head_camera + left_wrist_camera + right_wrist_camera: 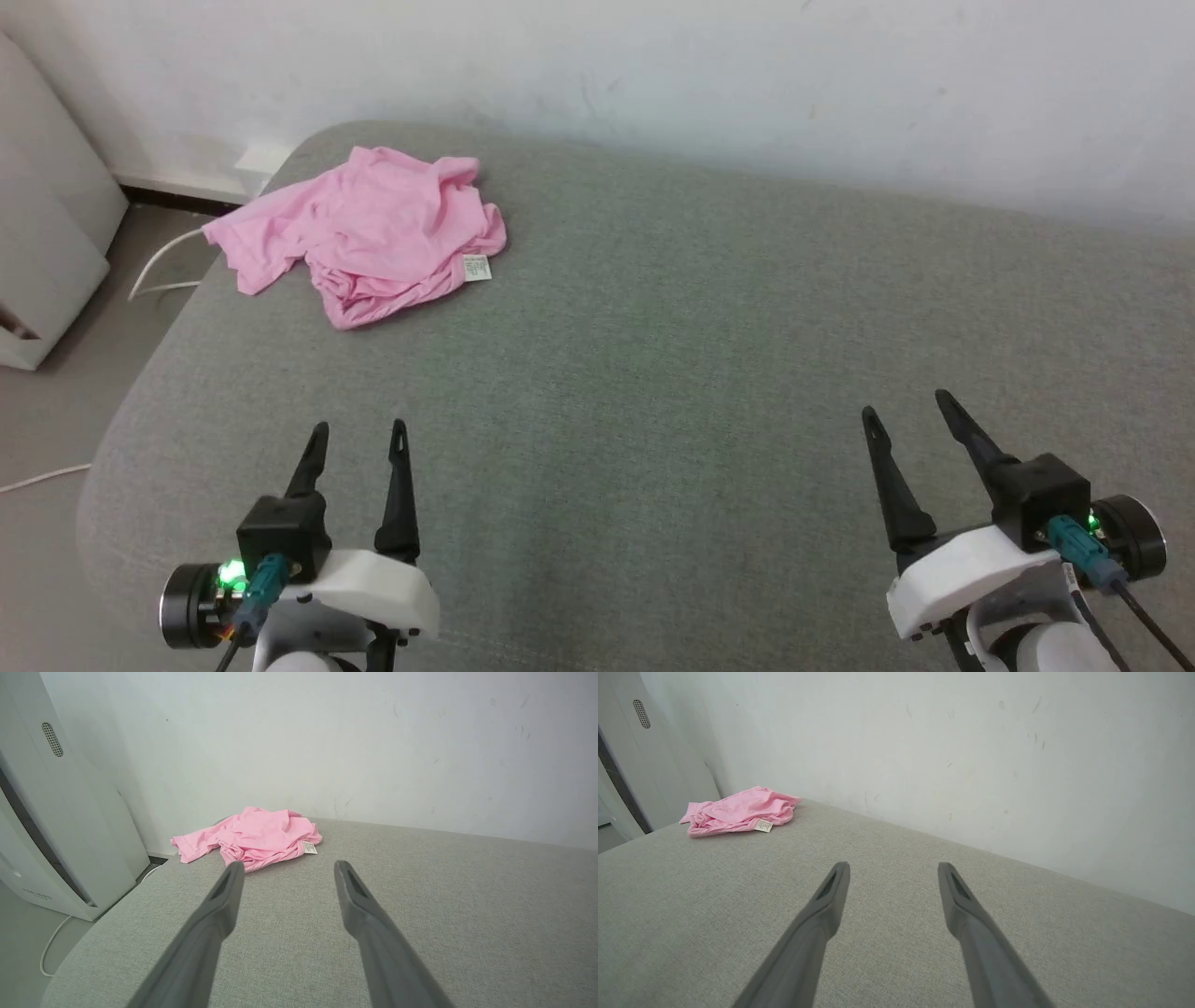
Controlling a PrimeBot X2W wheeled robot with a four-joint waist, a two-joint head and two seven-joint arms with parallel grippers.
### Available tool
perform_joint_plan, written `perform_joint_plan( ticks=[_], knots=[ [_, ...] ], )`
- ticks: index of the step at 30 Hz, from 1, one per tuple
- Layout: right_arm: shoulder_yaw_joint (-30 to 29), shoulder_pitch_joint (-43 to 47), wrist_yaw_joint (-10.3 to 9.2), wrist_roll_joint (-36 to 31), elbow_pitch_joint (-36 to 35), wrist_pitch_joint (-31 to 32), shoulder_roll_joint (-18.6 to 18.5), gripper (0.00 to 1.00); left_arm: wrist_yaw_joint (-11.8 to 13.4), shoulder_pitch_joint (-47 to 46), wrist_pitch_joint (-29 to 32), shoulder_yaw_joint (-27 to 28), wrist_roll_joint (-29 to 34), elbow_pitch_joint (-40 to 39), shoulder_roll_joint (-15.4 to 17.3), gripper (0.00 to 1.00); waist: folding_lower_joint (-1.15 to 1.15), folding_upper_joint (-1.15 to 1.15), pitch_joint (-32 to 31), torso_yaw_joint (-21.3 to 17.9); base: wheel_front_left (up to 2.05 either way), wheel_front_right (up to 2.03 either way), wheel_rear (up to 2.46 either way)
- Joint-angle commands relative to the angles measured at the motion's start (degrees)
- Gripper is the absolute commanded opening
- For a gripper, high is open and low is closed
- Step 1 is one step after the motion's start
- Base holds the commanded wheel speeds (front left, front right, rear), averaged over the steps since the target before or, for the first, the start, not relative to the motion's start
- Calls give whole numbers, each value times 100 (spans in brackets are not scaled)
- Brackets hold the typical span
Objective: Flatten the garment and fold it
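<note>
The light pink garment (359, 229) lies crumpled in a heap at the far left corner of the grey cushioned surface (672, 373), its small white label (476, 267) showing at its right edge. The same heap (252, 835) lies ahead of my left fingers, and the garment (738, 810) is at the far left in the right wrist view. My left gripper (359, 431) is open and empty at the lower left, well short of the garment. At the lower right my right gripper (906, 403) is open too, with nothing between its fingers.
A white wall (700, 75) runs along the far edge of the surface. To the left stands a white appliance (42, 826), with a white cable (159, 266) on the floor beside the surface's rounded left edge.
</note>
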Motion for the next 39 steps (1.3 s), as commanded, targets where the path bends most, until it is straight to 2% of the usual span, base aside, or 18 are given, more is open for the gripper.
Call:
perform_joint_plan(
  ticks=[1, 39],
  knots=[
    [22, -8, 17, -13, 27, -63, -5, 100, 32, 25, -78, -26, -42, 33, 20, 100, 0, 0, -3, 60, 0, 0, 0],
    [84, 26, 28, -6, 89, -433, -8, 100, 234, 71, -522, -38, -170, 199, 48, 100, 0, 0, 3, 903, 0, 0, 0]
  ],
)
